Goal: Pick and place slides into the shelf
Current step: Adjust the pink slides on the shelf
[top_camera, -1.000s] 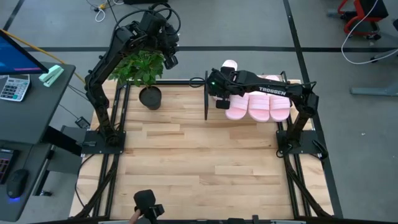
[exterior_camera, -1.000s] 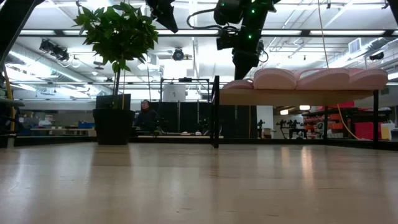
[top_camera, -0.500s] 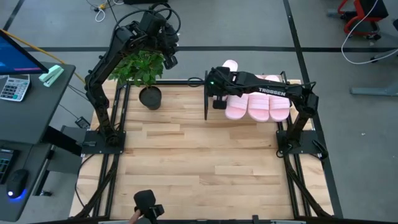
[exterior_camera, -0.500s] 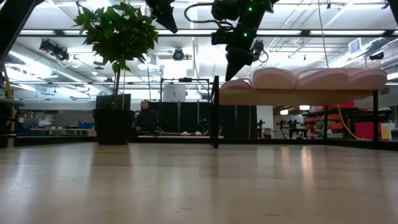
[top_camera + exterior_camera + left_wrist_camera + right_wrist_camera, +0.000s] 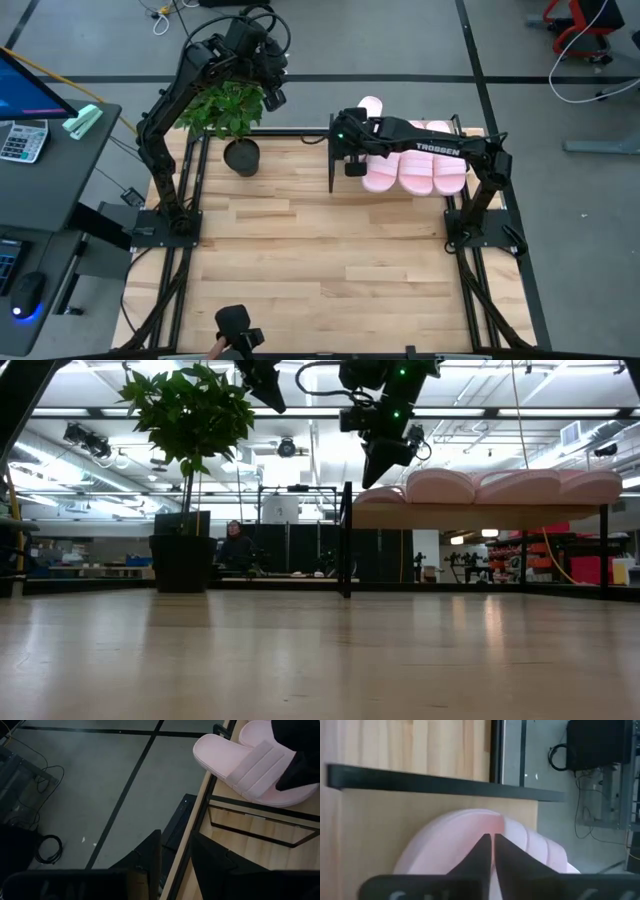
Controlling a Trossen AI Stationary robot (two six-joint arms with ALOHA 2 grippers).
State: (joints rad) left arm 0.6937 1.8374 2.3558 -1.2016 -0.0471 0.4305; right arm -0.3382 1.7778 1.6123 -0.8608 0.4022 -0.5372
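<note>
resting on the shelf (image 5: 340,150): four slides (image 5: 415,170); right pincer (image 5: 352,168) closed, left unclear.

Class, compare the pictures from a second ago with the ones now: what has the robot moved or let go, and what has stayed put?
The right hand is still at the leftmost sandal but has shifted slightly left, toward the shelf's end; its fingers have closed on nothing. The slides stayed on the shelf top, the left hand stayed raised over the potted plant, and the table looks unchanged.

Bright even overhead light, ceiling strip lights (image 5: 300,415) glaring, soft shadows, near wrist-view foreground blurred
</note>
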